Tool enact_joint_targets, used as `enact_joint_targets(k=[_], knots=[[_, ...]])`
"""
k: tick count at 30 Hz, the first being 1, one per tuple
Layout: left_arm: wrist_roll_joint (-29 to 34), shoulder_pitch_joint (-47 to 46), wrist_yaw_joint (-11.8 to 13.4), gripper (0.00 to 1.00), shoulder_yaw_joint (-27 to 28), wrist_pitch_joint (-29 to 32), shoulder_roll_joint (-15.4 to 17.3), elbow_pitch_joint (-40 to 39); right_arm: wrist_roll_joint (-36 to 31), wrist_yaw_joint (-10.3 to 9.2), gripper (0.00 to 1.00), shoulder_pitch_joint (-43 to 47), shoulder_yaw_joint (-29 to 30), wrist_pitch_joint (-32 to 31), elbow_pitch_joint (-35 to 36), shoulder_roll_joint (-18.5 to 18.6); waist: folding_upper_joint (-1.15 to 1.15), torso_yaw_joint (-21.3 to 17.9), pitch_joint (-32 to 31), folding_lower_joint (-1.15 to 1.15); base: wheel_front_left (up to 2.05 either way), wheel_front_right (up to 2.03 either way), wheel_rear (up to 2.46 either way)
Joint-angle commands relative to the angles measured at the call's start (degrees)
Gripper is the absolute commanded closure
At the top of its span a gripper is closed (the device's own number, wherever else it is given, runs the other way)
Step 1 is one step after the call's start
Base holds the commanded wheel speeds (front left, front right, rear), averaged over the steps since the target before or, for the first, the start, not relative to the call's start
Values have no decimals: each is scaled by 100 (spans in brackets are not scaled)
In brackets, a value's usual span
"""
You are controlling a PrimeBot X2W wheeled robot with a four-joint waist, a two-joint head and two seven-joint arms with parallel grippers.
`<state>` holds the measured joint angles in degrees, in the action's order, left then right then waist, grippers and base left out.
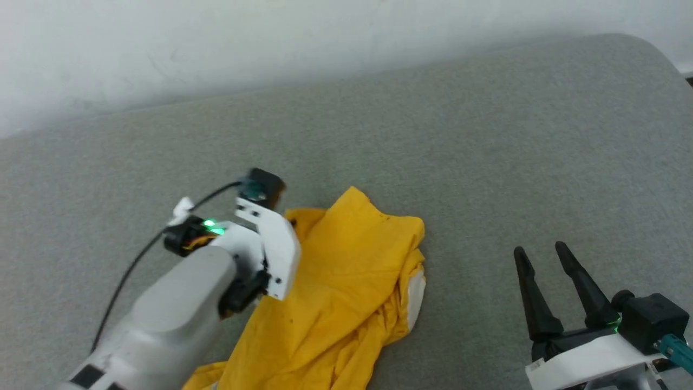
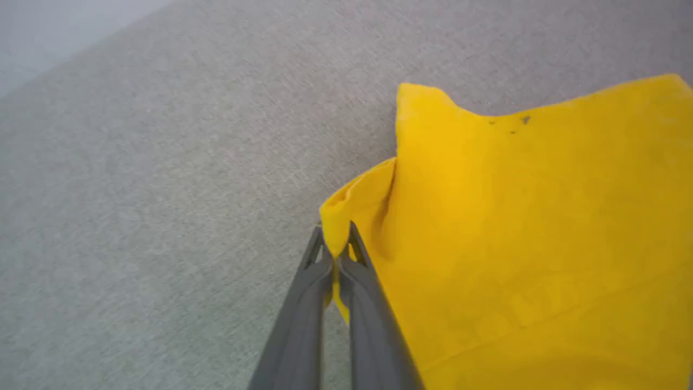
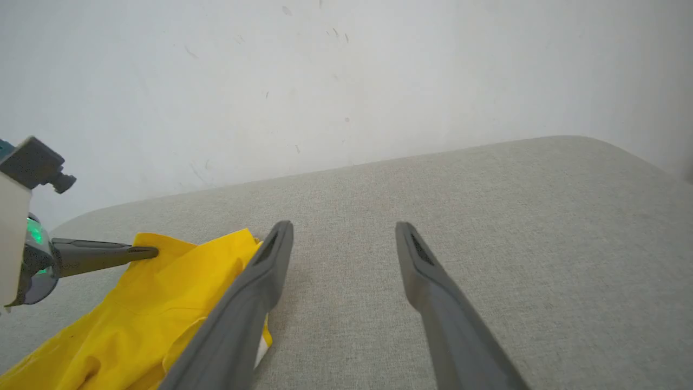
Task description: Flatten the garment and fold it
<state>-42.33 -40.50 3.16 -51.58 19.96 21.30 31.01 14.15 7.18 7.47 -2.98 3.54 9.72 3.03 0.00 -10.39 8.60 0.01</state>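
**Left gripper** [image 2: 335, 238]: jaws closed on a narrow fold at the edge of the garment [image 1: 346, 260]. **Right gripper** [image 1: 540, 248]: jaws apart and empty, just right of the garment. The garment lies crumpled in the near middle of the surface [image 1: 487, 135], and its near end runs off the bottom of the head view.

**Hazards, as judged.**
- The pinch takes only a thin lip of cloth close to the fingertips, so a quick or sideways pull could strip it free.
- The garment is doubled over itself. A lift from this single point may drag the heap as one bundle or twist it into a rope instead of spreading it.
- The napped surface may hold the lower layers back and add creases.
- In the right wrist view one finger of the right gripper overlaps the garment's edge. Whether they touch cannot be told; if they do, a careless sweep could snag the cloth.

**Materials, near to far.**
- Fingers: long, dark, tapering, matte and rigid.
- Garment: bright yellow, thin and limp, with soft rounded folds. It shows a white patch at its right edge and a few dark specks.
- Surface: grey, felt-like, matte, with a rounded far corner.
- Wall [image 1: 216, 32]: pale, smooth, faintly scuffed.
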Motion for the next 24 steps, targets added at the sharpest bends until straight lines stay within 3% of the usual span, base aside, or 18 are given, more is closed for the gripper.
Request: enact_joint_targets(k=[1, 10, 13, 17, 18, 19, 24], knots=[[-32, 127, 89, 100, 97, -112, 121, -78, -7, 31, 0, 29, 11, -10, -6, -15, 0, 136, -75, -1, 0, 0, 0], [-760, 2363, 1661, 100, 1279, -1083, 1300, -1758, -74, 31, 0, 125, 71, -103, 35, -15, 0, 542, -280, -1, 0, 0, 0], [-1034, 3135, 2039, 100, 1477, -1167, 1461, -2212, -102, 31, 0, 155, 84, -136, 51, -15, 0, 625, -345, -1, 0, 0, 0], [-1390, 3864, 2264, 97, 1619, -1266, 1393, -2579, -113, 31, 0, 179, 74, -174, 67, -15, 0, 662, -415, -1, 0, 0, 0], [-1437, 3967, 2300, 53, 1656, -1337, 1348, -2617, -115, 31, 0, 191, 75, -182, 69, -15, 0, 669, -434, -1, 0, 0, 0], [-1433, 4033, 2318, 0, 1677, -1435, 1318, -2640, -115, 31, 0, 203, 77, -190, 70, -15, 0, 675, -456, -1, 0, 0, 0], [-1027, 3968, 2320, 0, 1870, -2478, 1136, -2733, -116, 31, 0, 293, 97, -282, 58, -15, 0, 727, -570, -1, 0, 0, 0]])
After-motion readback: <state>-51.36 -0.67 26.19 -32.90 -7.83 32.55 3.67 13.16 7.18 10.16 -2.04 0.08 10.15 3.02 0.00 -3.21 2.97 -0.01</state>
